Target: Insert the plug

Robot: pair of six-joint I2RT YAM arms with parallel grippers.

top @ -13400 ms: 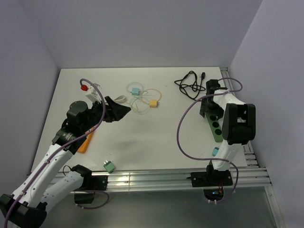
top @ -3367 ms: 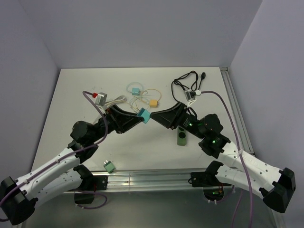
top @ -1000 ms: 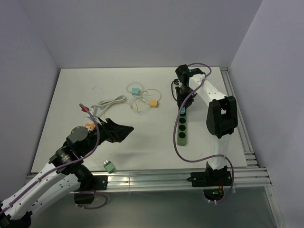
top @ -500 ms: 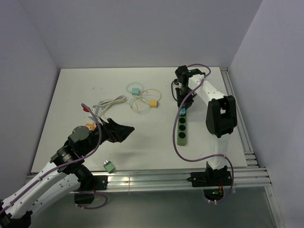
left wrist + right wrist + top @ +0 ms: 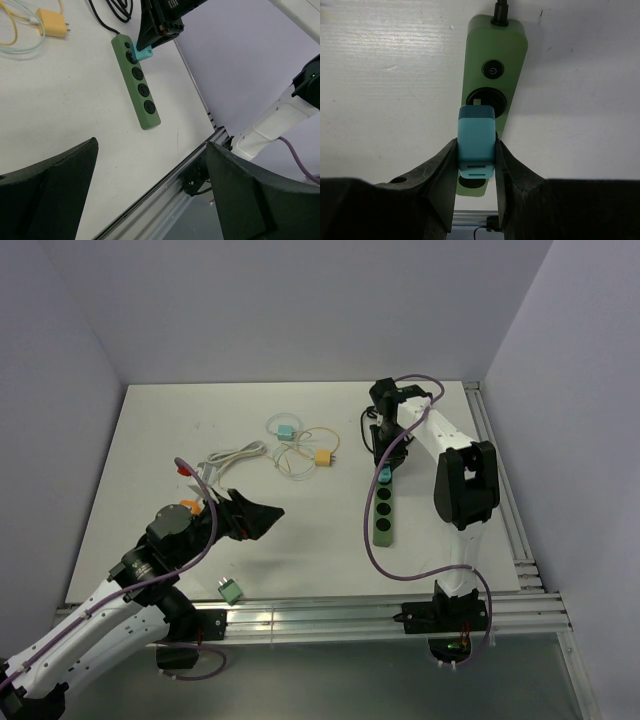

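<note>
Teal plug (image 5: 476, 140) sits pinched in your right gripper (image 5: 476, 152), centre of the right wrist view, covering part of the green power strip's (image 5: 496, 45) socket (image 5: 492, 97) beside the power button (image 5: 492, 69). Your left gripper (image 5: 150, 147) hangs spread at lower left of the top view, well apart. A yellow adapter (image 5: 322, 456) and looped cables (image 5: 300, 455) lie upper centre
</note>
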